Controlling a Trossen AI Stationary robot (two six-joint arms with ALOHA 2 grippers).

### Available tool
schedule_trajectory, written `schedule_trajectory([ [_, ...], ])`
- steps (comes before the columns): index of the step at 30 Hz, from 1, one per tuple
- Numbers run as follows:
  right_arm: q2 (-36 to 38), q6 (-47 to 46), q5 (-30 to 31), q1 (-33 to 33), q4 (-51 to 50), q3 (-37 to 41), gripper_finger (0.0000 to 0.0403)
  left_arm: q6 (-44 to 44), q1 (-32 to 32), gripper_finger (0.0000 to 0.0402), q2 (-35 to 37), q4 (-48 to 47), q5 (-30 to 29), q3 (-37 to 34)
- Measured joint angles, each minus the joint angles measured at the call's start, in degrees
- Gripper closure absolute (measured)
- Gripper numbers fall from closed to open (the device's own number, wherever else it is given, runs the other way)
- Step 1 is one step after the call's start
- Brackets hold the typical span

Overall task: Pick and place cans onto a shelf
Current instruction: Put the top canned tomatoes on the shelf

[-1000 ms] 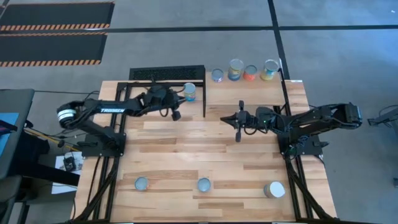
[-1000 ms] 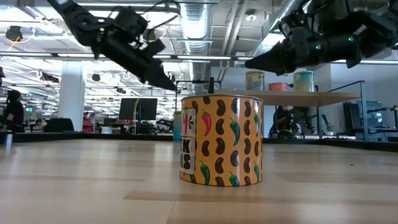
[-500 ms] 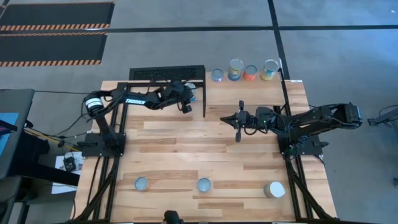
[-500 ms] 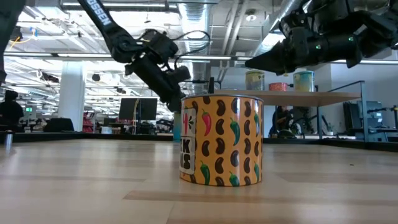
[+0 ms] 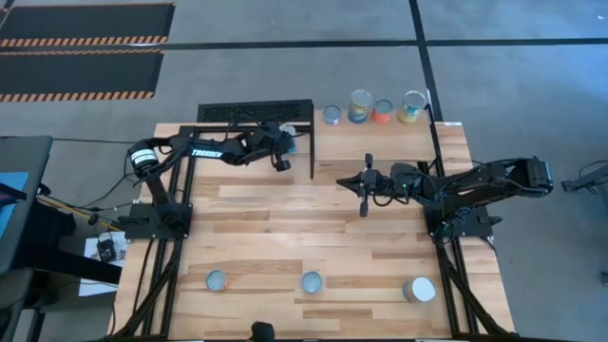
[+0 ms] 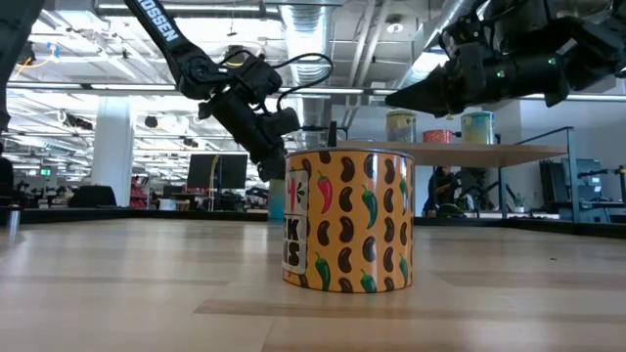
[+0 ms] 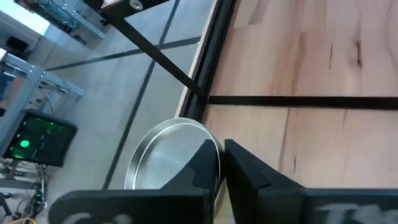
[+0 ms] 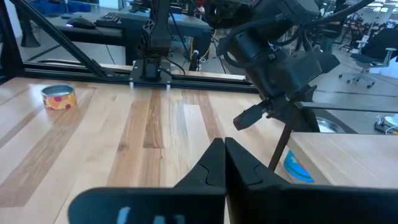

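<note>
A can with a blue label and a silver top (image 7: 165, 158) stands on the table at the far edge, left of the thin black post (image 5: 313, 142). It also shows in the high view (image 5: 289, 131). My left gripper (image 5: 282, 161) is shut, low beside this can; in its wrist view (image 7: 222, 168) one finger stands at the can's rim. The shelf (image 6: 469, 153) is a raised pale board at the far right and bears several cans (image 5: 360, 106). My right gripper (image 5: 366, 186) is shut and empty, held above the middle of the table. My left gripper comes at the can slanting from above with its fingers shut. One finger (image 7: 208, 165) stands right at the edge of the can's silver top (image 7: 198, 134). I cannot tell whether its outer side touches the can.
Three cans stand along the near edge: one left (image 5: 217, 280), an orange one with a bean pattern in the middle (image 6: 347, 220), one right (image 5: 418, 290). A black mesh rack (image 5: 256, 112) stands at the far left. Bare planks (image 5: 304, 228) lie between the arms.
My left gripper has gone toward the table's far edge and right, down beside the blue-labelled can by the post, most of the way in the first half second. The can stays where it was.
</note>
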State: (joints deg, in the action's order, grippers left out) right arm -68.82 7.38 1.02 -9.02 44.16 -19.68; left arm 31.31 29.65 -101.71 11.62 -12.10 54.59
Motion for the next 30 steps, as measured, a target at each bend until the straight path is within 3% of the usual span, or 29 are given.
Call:
schedule_trajectory([
  [6,0.00,0.02,0.02,0.08,0.03,0.00,0.0395,0.30,-1.48,0.0401,6.00,-10.98,2.44,-0.38],
  [14,0.00,0.20,-0.01,0.52,0.06,0.00,0.0394,-3.29,-7.87,0.0401,17.59,-26.74,12.88,-2.00],
  [20,0.92,0.16,-0.02,1.26,0.21,0.00,0.0394,-7.94,-17.14,0.0401,19.52,-24.30,15.58,-4.23],
  [25,4.54,0.21,-0.04,3.84,-0.28,-0.04,0.0395,-10.34,-24.87,0.0401,16.27,-13.59,15.77,-4.28],
  [30,9.48,1.44,0.41,7.03,-2.73,-0.07,0.0395,-13.01,-28.57,0.0401,10.73,-3.01,15.77,-3.97],
])
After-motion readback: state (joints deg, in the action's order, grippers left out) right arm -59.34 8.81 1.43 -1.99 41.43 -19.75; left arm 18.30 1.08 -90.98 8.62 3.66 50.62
